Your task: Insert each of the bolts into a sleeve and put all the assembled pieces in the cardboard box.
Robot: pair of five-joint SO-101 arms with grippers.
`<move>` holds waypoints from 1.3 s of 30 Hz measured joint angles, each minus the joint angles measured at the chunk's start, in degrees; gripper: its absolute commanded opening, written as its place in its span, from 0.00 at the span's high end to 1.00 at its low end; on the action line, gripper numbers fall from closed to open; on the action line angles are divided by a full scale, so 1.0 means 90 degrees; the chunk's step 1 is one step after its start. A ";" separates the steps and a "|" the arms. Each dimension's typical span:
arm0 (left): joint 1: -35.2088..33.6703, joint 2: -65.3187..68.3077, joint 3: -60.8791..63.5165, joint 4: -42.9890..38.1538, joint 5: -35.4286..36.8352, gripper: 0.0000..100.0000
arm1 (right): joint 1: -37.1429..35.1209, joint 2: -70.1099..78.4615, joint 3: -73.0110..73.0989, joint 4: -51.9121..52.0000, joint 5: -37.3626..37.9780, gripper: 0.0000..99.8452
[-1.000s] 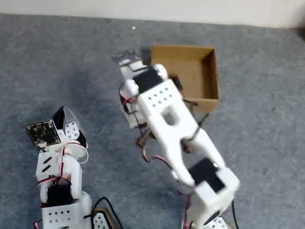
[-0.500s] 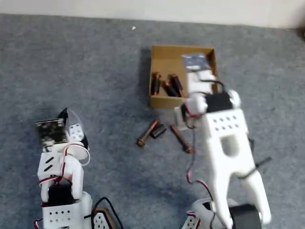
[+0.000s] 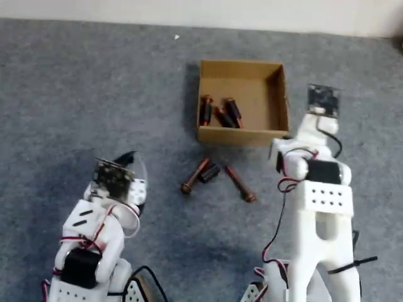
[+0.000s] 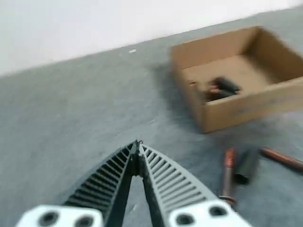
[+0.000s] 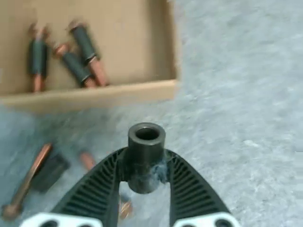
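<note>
Soft, even light lies over the scene, and nothing glares. In the high view the cardboard box (image 3: 242, 135) throws a dim shadow onto the grey carpet (image 3: 126, 82) at its 9 o'clock side. The left arm (image 3: 94, 233) darkens the carpet toward 9 o'clock as well (so the light arrives from about 3 o'clock). The wall strip (image 3: 201, 12) at 12 o'clock is the brightest patch, nearly washed out. In the right wrist view the sleeve (image 5: 147, 142) carries a faint sheen on its rim, and its bore is dark.
</note>
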 measured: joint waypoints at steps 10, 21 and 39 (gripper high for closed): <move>0.1465 0.2120 -0.1172 0.0059 -0.1260 0.99 | 0.0703 0.0000 0.0625 -0.1416 -0.0479 0.99; 0.2442 0.6759 -0.3477 0.0059 -0.3858 0.81 | 0.1534 0.0000 0.0625 -0.1553 -0.0537 0.99; 0.2872 1.1429 -0.5714 -0.0537 -0.5548 0.80 | 0.1573 0.0000 0.0625 -0.1592 -0.0537 0.99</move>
